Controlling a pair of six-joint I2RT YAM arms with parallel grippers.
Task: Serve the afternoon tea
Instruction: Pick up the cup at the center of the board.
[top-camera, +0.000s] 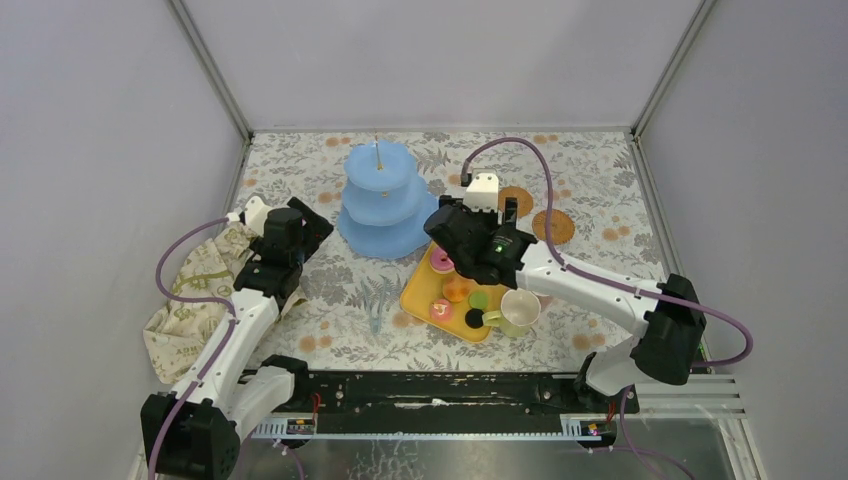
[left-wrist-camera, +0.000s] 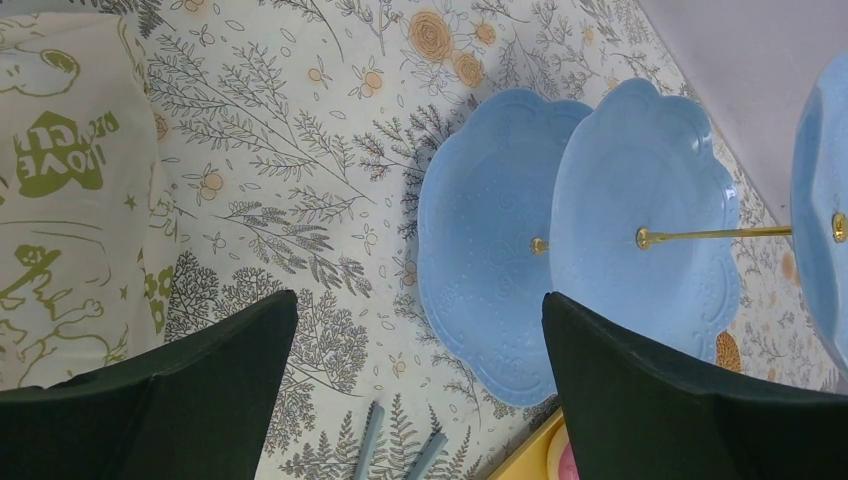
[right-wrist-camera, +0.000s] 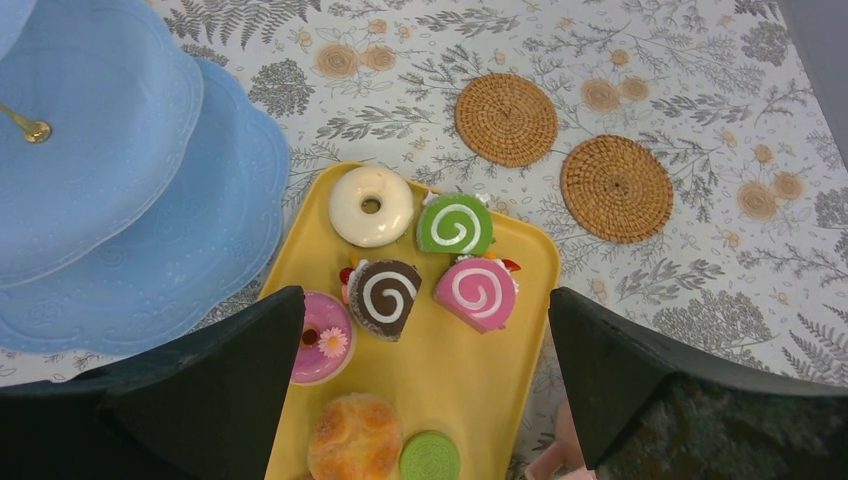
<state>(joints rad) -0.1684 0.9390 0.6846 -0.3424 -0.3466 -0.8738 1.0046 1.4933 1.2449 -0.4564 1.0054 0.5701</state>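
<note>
Three plain pale grey walls close in the tabletop (top-camera: 600, 165): a back wall (top-camera: 430, 60), a left wall (top-camera: 100, 150) and a right wall (top-camera: 760, 120). A thin metal left post (top-camera: 212, 72) and right post (top-camera: 668, 68) run up the back corners. The tabletop carries a white print of grey leaves and orange flowers. A black rail (top-camera: 440, 388) lies along its near edge, with a dull metal sheet (top-camera: 450, 462) below it. The light is soft and even.

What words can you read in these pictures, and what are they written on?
"LOVE", probably: green print on the cloth, turned and creased.
A second green word just above it: too warped to read for sure.
Nothing else in any view shows writing.
</note>
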